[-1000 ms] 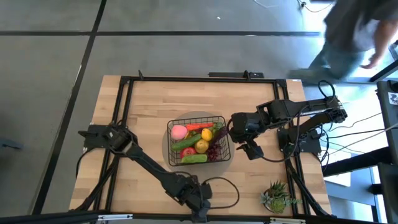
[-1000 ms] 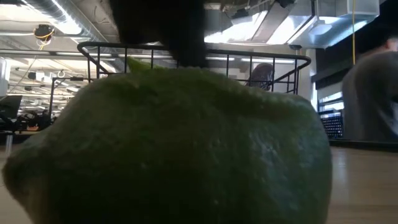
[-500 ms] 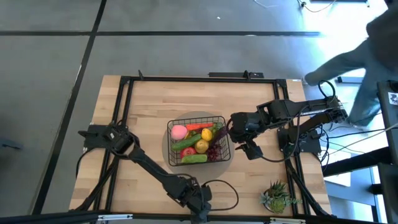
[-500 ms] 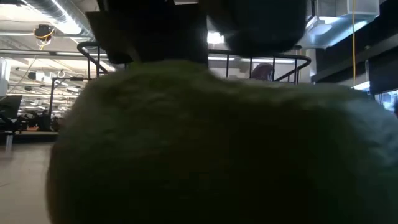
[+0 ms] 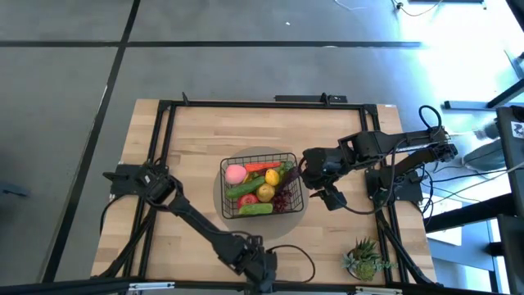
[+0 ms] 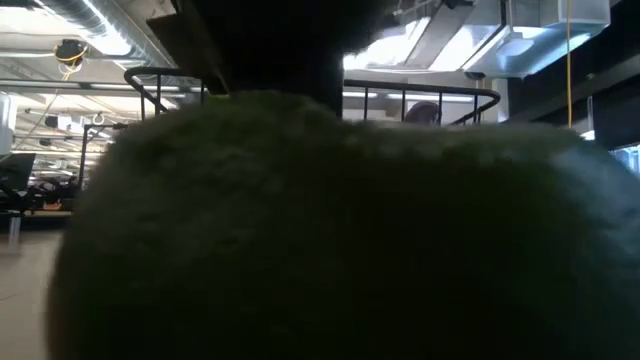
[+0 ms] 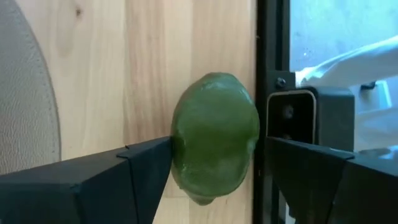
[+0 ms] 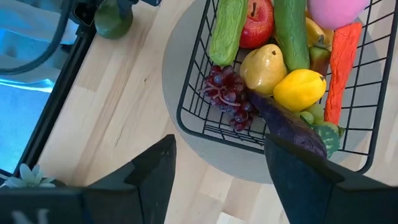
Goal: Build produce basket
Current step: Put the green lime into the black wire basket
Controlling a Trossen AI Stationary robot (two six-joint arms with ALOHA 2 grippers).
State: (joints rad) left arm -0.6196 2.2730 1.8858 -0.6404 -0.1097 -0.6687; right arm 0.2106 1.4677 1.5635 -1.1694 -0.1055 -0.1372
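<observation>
High view: one black wire-mesh basket [image 5: 259, 185] sits on a round grey mat [image 5: 219, 195] at the centre of the light wooden counter [image 5: 196, 139]. It holds one pink peach [image 5: 236, 173], one orange carrot [image 5: 264, 166], two green cucumbers [image 5: 246, 188], one yellow lemon [image 5: 266, 192], one red apple [image 5: 248, 200] and one cluster of dark red grapes [image 5: 282, 199]. The left end effector [image 5: 260, 274] lies at the counter's near edge; the right end effector [image 5: 311, 174] is just beside the basket's right wall. One spiky green potted plant [image 5: 363, 257] stands at the near right corner.

Low view: one dark green rounded fruit [image 6: 330, 230] fills almost the whole picture, with the basket's rim behind it.

Left wrist view: the left end effector's two fingers [image 7: 134, 171] stand wide on either side of one green lime [image 7: 214, 137], which rests on the counter; contact cannot be told.

Right wrist view: the right end effector [image 8: 217, 162] is part open and empty beside the basket, where one purple eggplant [image 8: 287, 127] and one yellow pear [image 8: 263, 67] also show.
</observation>
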